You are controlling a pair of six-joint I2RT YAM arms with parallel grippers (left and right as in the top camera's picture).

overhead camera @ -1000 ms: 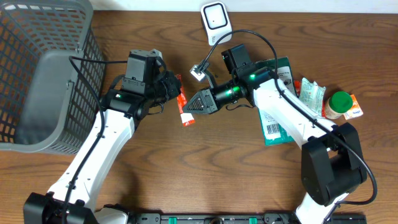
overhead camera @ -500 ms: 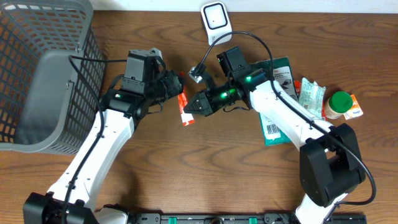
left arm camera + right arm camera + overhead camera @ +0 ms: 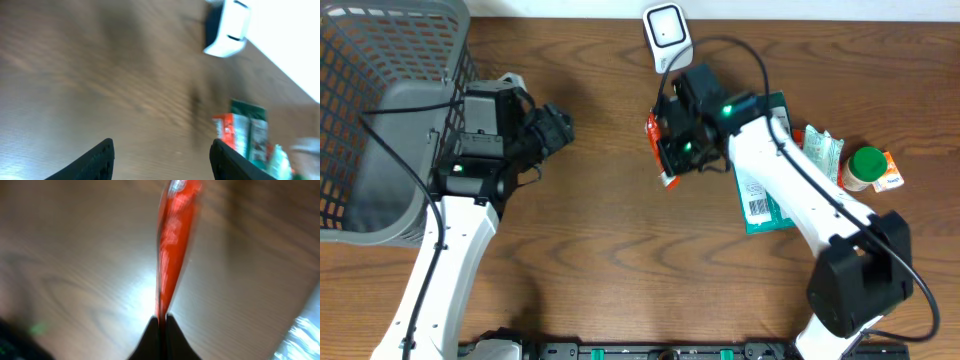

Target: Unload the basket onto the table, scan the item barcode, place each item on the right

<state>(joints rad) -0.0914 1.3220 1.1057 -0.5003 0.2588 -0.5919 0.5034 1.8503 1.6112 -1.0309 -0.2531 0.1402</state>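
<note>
The basket [image 3: 380, 120] sits at the far left of the table [image 3: 620, 260], with my left pincer [image 3: 558, 128] just to its right. The scanner [image 3: 666, 28] stands at the far edge, about midway. Just nearer than it is the sachet [image 3: 172, 245], pinched in my right pincer [image 3: 161, 324] and well apart from my left. Further right, a flat pack [image 3: 757, 205] lies under my right arm, then a pouch [image 3: 820, 155], then a jar [image 3: 866, 165] beside it.

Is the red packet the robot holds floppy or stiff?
Probably thin and light: edge-on, the red packet looks flat as a card. It sticks straight out from the shut jaws of the right gripper without drooping, so likely fairly stiff.
</note>
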